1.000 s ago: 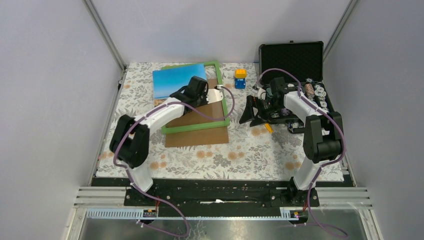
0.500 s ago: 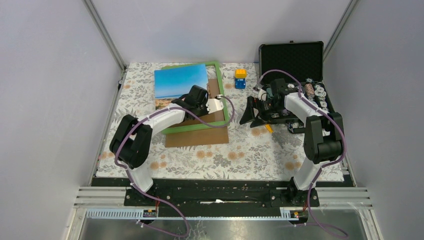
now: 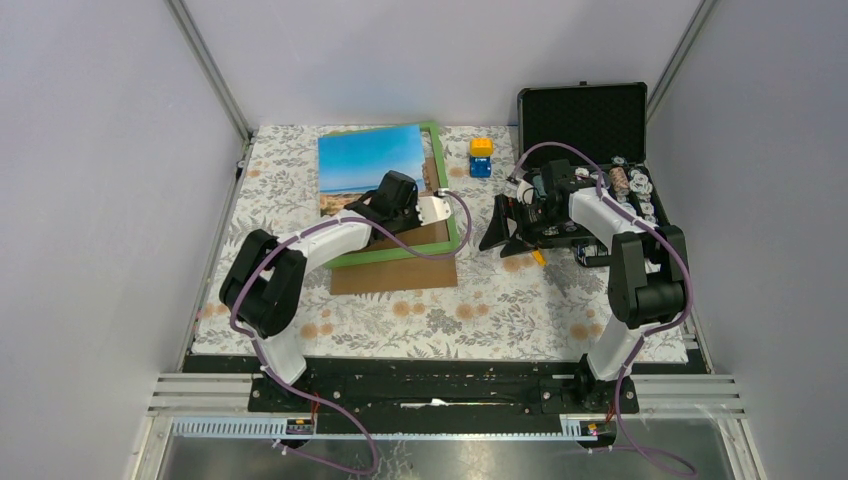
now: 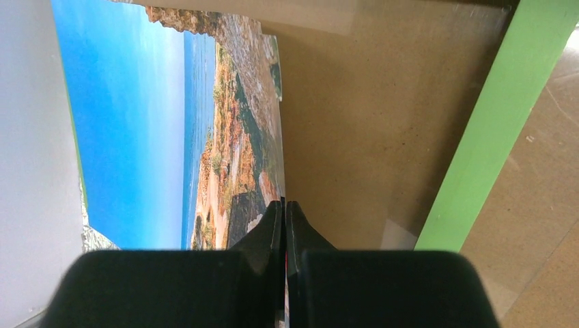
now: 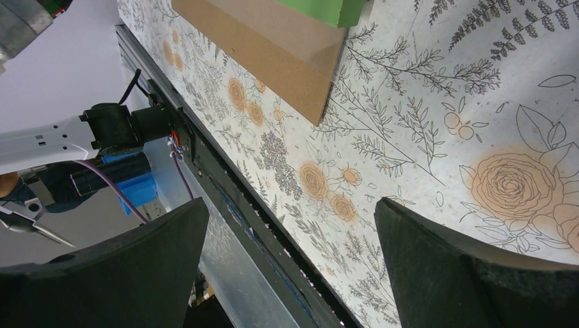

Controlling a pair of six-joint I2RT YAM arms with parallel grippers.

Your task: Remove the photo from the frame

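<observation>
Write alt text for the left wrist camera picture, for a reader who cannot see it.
The left gripper has its black fingers shut on the edge of the photo, a seaside print of blue sky, sea and tan rocks. To its right are a brown board and one green border strip of the frame.

Paper photo (image 4: 136, 130) (matt green frame (image 4: 491, 130))
</observation>
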